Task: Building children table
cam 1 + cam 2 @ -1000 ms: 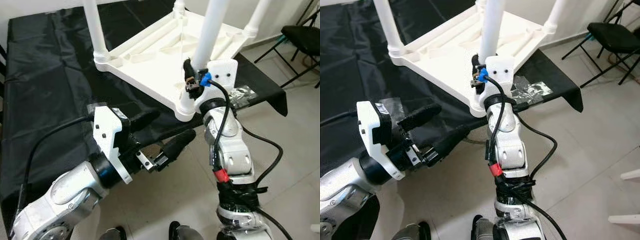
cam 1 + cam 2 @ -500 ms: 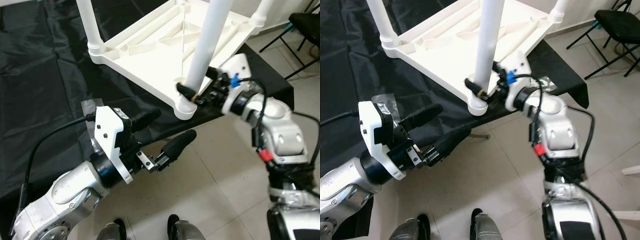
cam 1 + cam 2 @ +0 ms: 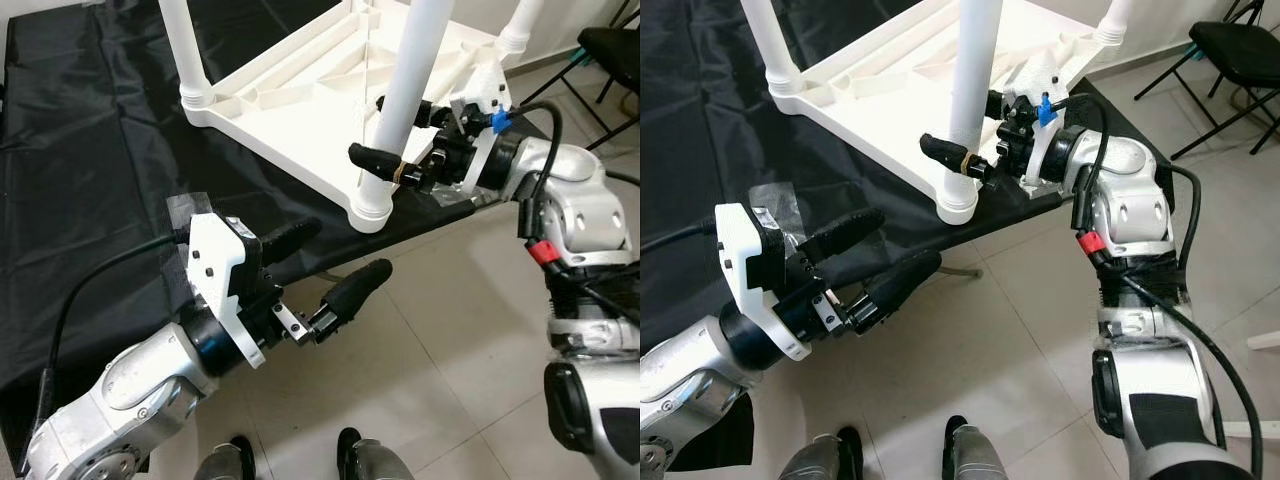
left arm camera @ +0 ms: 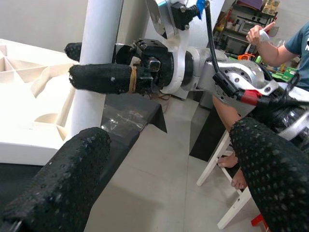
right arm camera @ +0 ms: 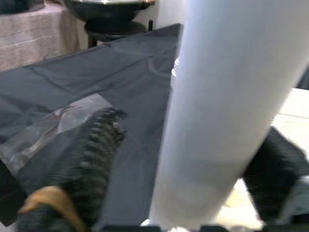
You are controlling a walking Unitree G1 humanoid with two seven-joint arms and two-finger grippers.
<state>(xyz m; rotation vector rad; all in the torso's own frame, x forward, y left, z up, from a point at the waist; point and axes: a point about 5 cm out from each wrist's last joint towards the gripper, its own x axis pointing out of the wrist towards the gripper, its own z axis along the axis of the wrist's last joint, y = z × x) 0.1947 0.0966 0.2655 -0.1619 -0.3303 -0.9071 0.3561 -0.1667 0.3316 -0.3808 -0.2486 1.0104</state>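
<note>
A: Item one, changes since half a second ago?

B: The right gripper (image 3: 392,150) has drawn back slightly from the near table leg (image 3: 403,95). Before, its fingers sat low against the leg, just above the socket; now they sit a little higher, spread on either side of the leg with a gap showing. The right forearm has swung further out to the robot's right. The left gripper (image 3: 325,262) has kept its place, as has the table.

A: Item two, the table?

B: White plastic children's table (image 3: 300,110), upside down on a surface covered in black sheeting (image 3: 90,140), its ribbed underside facing up. Three more legs stand up from the other corners. The near leg stands upright in its corner socket (image 3: 371,209) at the sheeting's front edge.

A: Item three, leg against right gripper?

B: The leg stands between the two black fingers (image 4: 104,77) (one passes in front, the other behind). Fingers parted wide around it; I cannot tell whether either pad touches.

A: Item four, left gripper?

B: Held low in front of the sheeting's edge, below and to the left of the socket, over tiled floor (image 3: 430,330). Fingers spread wide, holding nothing.
</note>
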